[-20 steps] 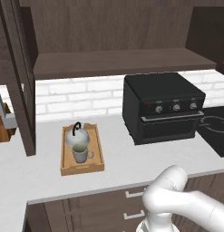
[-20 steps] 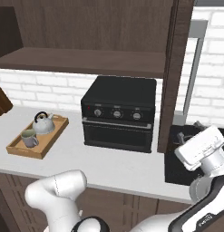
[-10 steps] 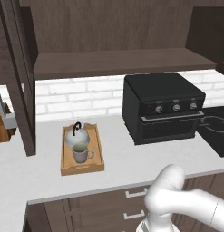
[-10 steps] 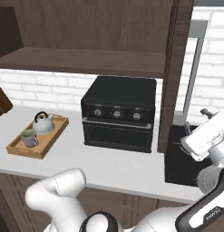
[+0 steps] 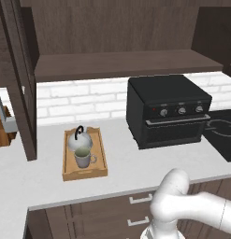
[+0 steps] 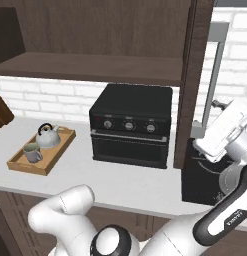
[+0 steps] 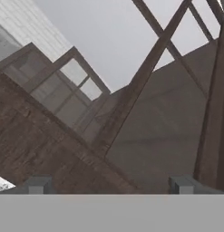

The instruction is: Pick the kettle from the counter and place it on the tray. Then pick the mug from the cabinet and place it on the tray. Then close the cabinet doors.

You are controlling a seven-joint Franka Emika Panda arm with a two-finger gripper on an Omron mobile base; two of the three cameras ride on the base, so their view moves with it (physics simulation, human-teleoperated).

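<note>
Since the earlier frames, the arm's hand has risen along the right edge of the right base view, from beside the black block low down to a place next to the open right cabinet door [image 6: 195, 75]; the counter scene has not changed.

Cabinet [image 5: 121, 65]: dark brown wall unit across the top of the left base view, its wide shelf bare. Its doors stand open: the left one [image 5: 21, 79] at the left edge of that view, the right one as a tall edge-on panel right of centre in the right base view, with a vertical silver bar handle [image 6: 213, 75] just beyond it.

Counter [image 5: 135, 163]: white top across the middle, bearing a black oven [image 5: 168, 112] at centre right.

Tray [image 5: 70, 175]: wooden, lower left of centre, holding both the kettle [image 5: 79, 139] at its far end and the mug [image 5: 83, 158] just nearer.

Gripper [image 7: 111, 183]: finger tips set wide apart at the bottom of the hand view, nothing between them, facing glass panes and dark framing.

Step in hand, by judgement: kettle and mug are placed; only closing the doors remains. The next move calls for bringing the empty hand against the right door's outer face or handle and swinging it shut, then the left.
</note>
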